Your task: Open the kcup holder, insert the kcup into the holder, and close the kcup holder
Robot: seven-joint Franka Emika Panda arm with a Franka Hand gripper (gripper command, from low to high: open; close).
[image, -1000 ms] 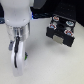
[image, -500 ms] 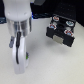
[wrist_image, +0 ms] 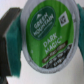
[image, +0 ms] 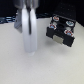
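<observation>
Wrist view: jaws pinching kcup (wrist_image: 46, 39), green lid filling frame. Exterior view: gripper (image: 30, 47) now lifted off counter (image: 20, 67); kcup holder (image: 61, 29) tray open near far right edge, insertion next.

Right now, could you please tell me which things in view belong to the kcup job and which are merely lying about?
Belonging to the job:
- the kcup, green lid filling the wrist view
- the kcup holder, tray out, at the exterior view's right
- the end effector

Lying about:
- the pods already sitting in the tray
- the white table
</observation>
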